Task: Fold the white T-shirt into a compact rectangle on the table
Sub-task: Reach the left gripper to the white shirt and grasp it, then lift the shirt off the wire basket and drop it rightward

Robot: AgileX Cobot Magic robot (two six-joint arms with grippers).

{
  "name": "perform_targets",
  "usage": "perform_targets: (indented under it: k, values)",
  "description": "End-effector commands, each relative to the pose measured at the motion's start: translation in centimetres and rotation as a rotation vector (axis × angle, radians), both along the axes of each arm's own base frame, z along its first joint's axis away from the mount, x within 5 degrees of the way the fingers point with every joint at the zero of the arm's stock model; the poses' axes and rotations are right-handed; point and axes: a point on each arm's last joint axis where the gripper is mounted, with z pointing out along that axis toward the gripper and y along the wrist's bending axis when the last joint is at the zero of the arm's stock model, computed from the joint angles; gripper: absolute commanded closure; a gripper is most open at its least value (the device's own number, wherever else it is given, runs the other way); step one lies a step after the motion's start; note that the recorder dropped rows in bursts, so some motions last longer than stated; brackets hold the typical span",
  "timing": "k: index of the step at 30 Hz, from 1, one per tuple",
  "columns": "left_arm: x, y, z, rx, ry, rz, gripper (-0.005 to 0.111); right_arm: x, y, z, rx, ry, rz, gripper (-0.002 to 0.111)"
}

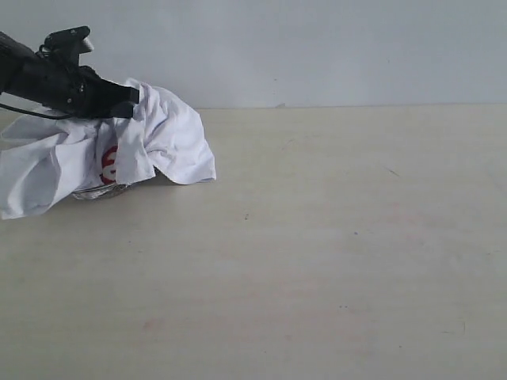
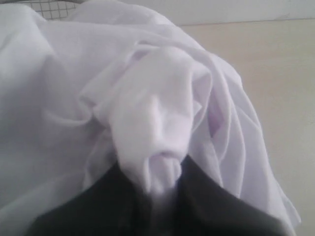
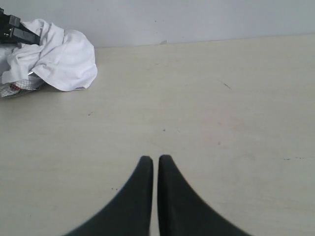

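Note:
The white T-shirt (image 1: 170,138) lies bunched at the far left of the table (image 1: 317,253), draped over a wire mesh bowl, with a patch of red lettering (image 1: 109,165) showing. My left gripper (image 1: 133,101) reaches in from the left and is shut on a raised fold of the T-shirt (image 2: 157,123); the cloth is pinched between its dark fingers (image 2: 206,196) in the left wrist view. My right gripper (image 3: 155,160) hovers over bare table, shut, with nothing in it. It is out of the exterior view. The T-shirt (image 3: 64,59) sits far from it.
A steel mesh bowl (image 1: 99,191) peeks out under the shirt; its rim (image 3: 17,88) also shows in the right wrist view and its mesh (image 2: 54,7) in the left wrist view. A pale wall (image 1: 317,47) stands behind the table.

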Motion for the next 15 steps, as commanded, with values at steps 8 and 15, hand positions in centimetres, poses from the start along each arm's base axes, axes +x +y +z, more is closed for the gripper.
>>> perform_targets:
  k: [8, 15]
  values:
    - [-1.3, -0.1, 13.1, 0.017, -0.313, -0.008, 0.102, 0.0, 0.0, 0.1, -0.007, -0.011, -0.004, 0.108]
    - [-6.9, -0.5, 22.8, 0.008, -0.480, -0.065, 0.102, 0.0, 0.0, 0.1, -0.007, -0.011, -0.004, 0.108]
